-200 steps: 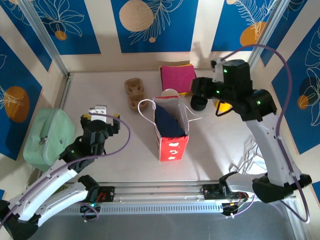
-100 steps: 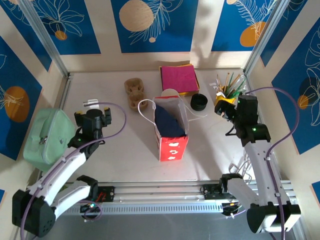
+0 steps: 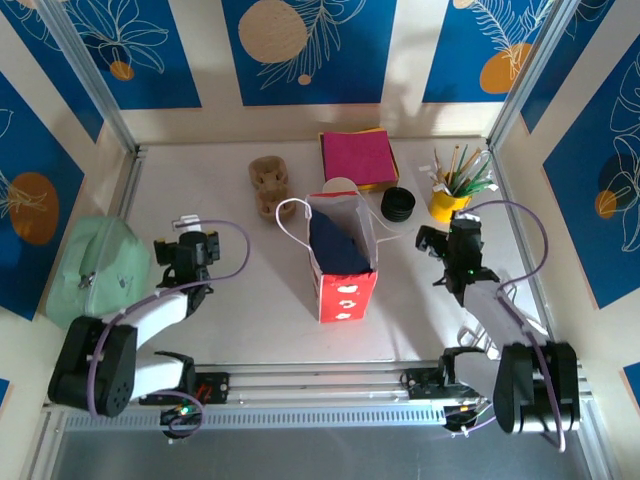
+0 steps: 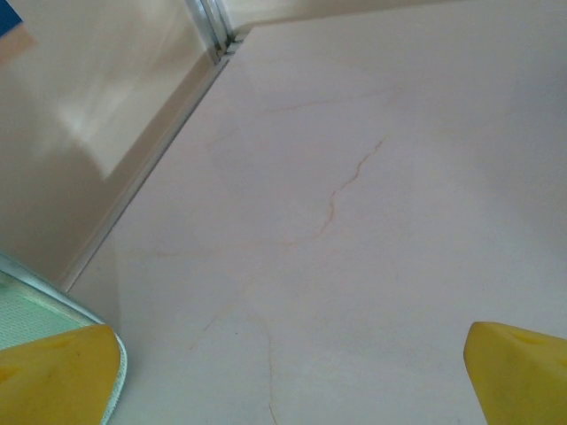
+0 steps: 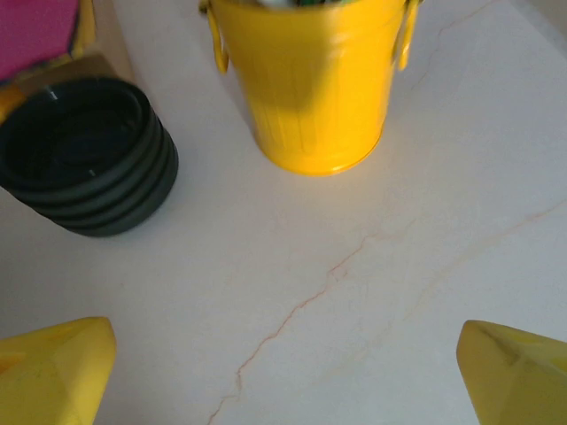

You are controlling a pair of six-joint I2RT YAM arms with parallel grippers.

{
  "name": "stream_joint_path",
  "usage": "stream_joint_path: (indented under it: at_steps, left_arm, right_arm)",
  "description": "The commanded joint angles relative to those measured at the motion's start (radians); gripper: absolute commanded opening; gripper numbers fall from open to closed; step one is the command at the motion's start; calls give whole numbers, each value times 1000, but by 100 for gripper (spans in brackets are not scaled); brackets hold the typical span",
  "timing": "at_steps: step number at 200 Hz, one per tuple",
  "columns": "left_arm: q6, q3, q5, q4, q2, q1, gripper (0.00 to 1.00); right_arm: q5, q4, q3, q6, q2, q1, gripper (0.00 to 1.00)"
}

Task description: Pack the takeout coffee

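We count two grippers, both spread wide and holding nothing. The left gripper (image 4: 288,372) is beside one mint-green zip case (image 3: 95,270) at the left. The right gripper (image 5: 283,372) is just near of one yellow bucket (image 5: 310,80) of sticks and one stack of black lids (image 5: 84,155). One red paper bag (image 3: 347,293) stands open in the middle. One brown cup carrier (image 3: 268,185) and one pile of pink sheets (image 3: 357,155) lie far. We cannot tell where the takeout coffee is; a white rounded shape (image 3: 340,185) peeks past the bag's far rim. The tabletop (image 3: 250,290) is pale and thinly veined, enclosed by blue leaf-patterned walls (image 3: 310,50).
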Motion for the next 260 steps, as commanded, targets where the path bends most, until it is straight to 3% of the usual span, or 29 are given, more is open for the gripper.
stream_joint_path:
  at_steps: [1,16,26,57,114,131,169,260]
  left_arm:
    - [63,-25,35,251,73,21,99]
    - [48,-46,102,331,90,37,99]
    - [55,-55,136,389,113,49,99]
    - [47,-54,215,502,216,93,99]
    - [84,-60,363,533,253,95,99]
    - [107,-77,380,660,331,95,99]
    - [85,-13,362,493,307,97,99]
    - [88,-19,359,509,310,97,99]
  right_arm:
    - [-40,292,-44,-90,77,22,99]
    - [-52,451,-84,-109,146,28,99]
    - [-43,435,-61,-121,168,36,99]
    - [-118,614,-80,-184,236,31,99]
    - [-195,792,-94,-203,400,28,99]
    - [-230,735,-73,-184,391,4,99]
    - [-276,719,-60,-173,395,-18,99]
    - [-279,713,-60,-173,394,-19,99]
